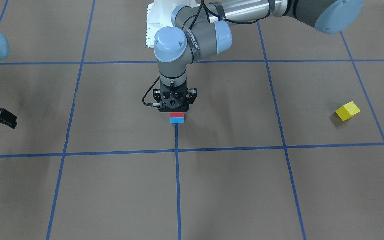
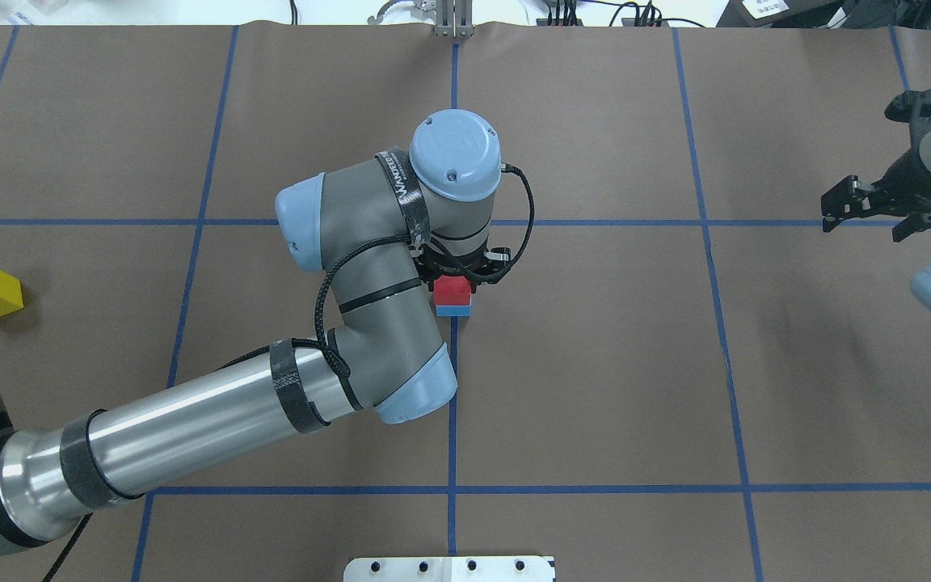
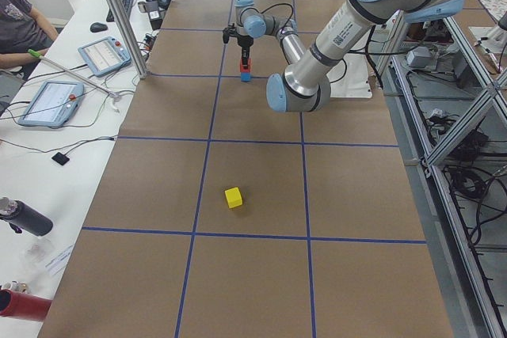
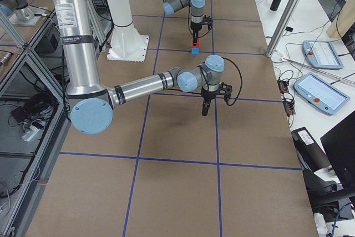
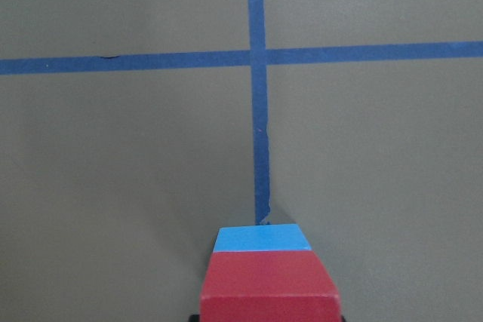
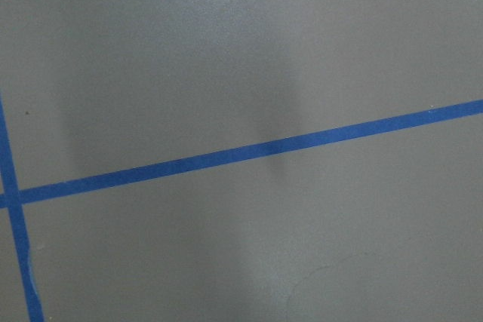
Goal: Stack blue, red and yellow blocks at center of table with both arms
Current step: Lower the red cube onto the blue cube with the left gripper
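At the centre of the table [image 2: 595, 364], the red block [image 1: 176, 115] sits squarely on the blue block [image 1: 176, 120] with their sides flush. The two-block stack stands on a blue tape line [image 1: 178, 186]. The left gripper [image 1: 174, 104] points straight down directly over the red block, its black body close above. The left wrist camera shows the red top at the bottom of its frame, with a strip of blue beyond it. This gripper clasps the red block. The yellow block [image 1: 347, 111] lies alone toward the table's left end, well apart from the stack and about level with it between the two long edges. It is turned at an angle to the tape lines and nothing touches it. The right gripper [image 2: 869, 220] hangs toward the table's right end, well apart from all three blocks and pointing down. Its fingers are spread with nothing between them, and its wrist camera shows only bare brown surface and crossing tape. The white pedestal [image 2: 449, 568] shows at the table's robot-side edge.
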